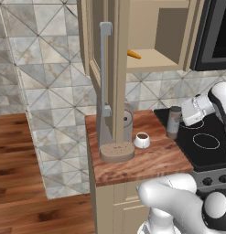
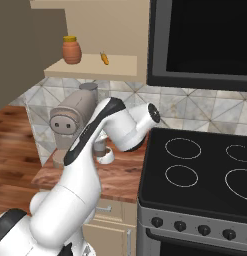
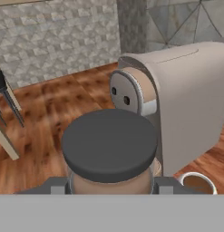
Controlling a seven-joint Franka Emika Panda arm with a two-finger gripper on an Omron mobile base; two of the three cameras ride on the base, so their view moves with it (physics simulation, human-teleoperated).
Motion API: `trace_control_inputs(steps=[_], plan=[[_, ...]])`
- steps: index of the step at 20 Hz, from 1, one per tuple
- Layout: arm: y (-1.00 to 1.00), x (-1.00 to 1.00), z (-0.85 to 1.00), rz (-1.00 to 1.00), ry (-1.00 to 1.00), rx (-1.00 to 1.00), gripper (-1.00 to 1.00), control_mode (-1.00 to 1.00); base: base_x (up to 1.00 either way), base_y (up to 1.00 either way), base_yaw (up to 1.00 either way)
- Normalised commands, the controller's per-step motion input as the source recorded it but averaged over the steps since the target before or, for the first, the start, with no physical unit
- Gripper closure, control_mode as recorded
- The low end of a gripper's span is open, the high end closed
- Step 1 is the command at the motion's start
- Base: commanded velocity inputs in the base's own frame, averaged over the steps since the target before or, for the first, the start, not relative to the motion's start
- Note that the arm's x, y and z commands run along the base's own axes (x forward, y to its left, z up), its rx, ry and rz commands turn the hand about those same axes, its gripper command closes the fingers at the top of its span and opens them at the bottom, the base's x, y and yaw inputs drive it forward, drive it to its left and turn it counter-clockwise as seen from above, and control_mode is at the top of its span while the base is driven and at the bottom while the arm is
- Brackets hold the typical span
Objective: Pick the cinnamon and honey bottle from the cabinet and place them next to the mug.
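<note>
We read the placement relation first. The surface [image 1: 146, 160] carries the coffee machine [image 3: 186, 99], with the mug [image 1: 142, 140] just to the right of it. The end effector [image 1: 178, 119] holds the cinnamon [image 1: 173, 122] closed between its jaws, upright, long axis vertical, at the surface's right end where it meets the stovetop [image 2: 205, 170]. In the left base view the mug lies to the left of the held jar, near but apart. We judge the coming move to be a short lowering beside the mug.

The honey bottle [image 2: 71, 50] stands on the cabinet [image 2: 95, 65] shelf, above the surface.

The cinnamon is a slim grey-brown see-through cylinder with a dark cap. The honey bottle is squat, amber-orange, yellow-capped.
</note>
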Motion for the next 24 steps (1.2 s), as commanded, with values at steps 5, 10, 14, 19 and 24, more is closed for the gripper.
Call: trace_control_inputs(steps=[5, 10, 14, 19, 24], plan=[[0.0, 0.42, -0.63, 0.0, 0.0, -0.07, 1.0, -1.0, 0.0, 0.0, 0.0], [-0.03, 0.42, -0.48, 0.0, 0.0, -0.06, 1.0, -1.0, 0.0, 0.0, 0.0], [-0.08, 0.43, -0.3, 0.0, 0.0, -0.03, 1.0, -1.0, 0.0, 0.0, 0.0], [-0.17, 0.3, -0.19, 0.0, -0.01, -0.01, 1.0, -1.0, 0.0, 0.0, 0.0], [-0.22, 0.18, -0.07, 0.0, -0.03, 0.0, 1.0, -1.0, 0.0, 0.0, 0.0]])
